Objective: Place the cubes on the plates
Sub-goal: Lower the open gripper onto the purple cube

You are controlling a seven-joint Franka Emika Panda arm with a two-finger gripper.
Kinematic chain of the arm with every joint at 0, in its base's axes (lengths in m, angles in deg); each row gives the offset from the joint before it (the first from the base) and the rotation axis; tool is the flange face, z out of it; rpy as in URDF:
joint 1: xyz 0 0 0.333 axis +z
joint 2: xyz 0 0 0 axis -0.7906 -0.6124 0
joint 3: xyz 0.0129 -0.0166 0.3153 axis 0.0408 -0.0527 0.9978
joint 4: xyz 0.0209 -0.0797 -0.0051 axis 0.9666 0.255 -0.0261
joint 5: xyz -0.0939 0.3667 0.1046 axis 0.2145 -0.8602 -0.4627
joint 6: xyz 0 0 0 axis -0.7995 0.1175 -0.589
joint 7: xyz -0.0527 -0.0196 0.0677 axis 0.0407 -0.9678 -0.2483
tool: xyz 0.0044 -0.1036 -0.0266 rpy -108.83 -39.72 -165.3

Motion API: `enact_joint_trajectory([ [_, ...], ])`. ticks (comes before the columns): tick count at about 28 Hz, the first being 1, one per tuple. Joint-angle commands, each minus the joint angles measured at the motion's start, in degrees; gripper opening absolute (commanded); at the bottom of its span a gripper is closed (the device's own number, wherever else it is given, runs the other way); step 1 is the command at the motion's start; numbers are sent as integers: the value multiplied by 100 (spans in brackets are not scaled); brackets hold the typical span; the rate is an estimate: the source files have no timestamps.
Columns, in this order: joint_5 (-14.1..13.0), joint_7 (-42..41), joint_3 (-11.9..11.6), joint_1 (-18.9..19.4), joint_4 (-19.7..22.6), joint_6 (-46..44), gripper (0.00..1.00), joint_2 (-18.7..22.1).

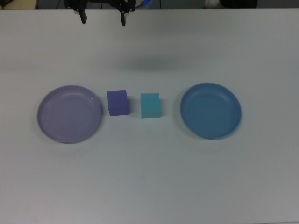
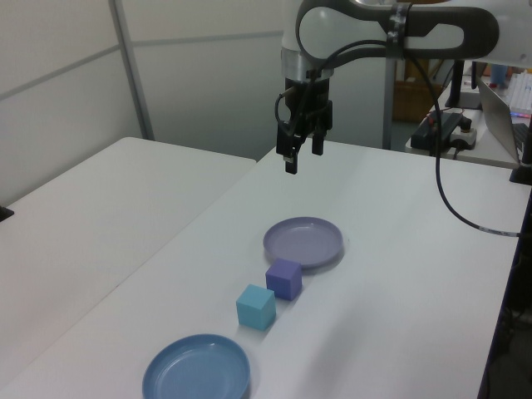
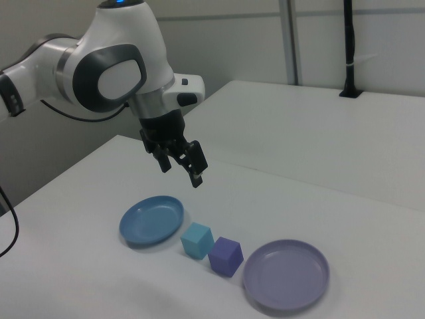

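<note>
Lilac plate (image 1: 69,114), blue plate (image 1: 211,110): smooth plastic, slight sheen. Purple cube (image 1: 117,102), turquoise cube (image 1: 150,105): matt. Table (image 1: 149,182): smooth, matt white. Arm (image 3: 106,66): glossy white shell.
</note>
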Motion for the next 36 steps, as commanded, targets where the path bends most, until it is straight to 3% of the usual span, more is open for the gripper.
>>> enact_joint_trajectory([
  [1,-124,-3,89,-7,8,-45,100,-263],
  [9,-80,-645,90,-16,18,236,100,-723],
  [13,51,-891,81,-51,298,693,100,-846],
  [16,306,-1093,81,-51,720,1167,100,-916],
  [20,342,-1085,81,-43,993,1633,100,-1152],
  [31,465,-620,81,45,1020,2442,100,-2084],
  [36,465,-610,81,63,1020,2496,100,-2112],
])
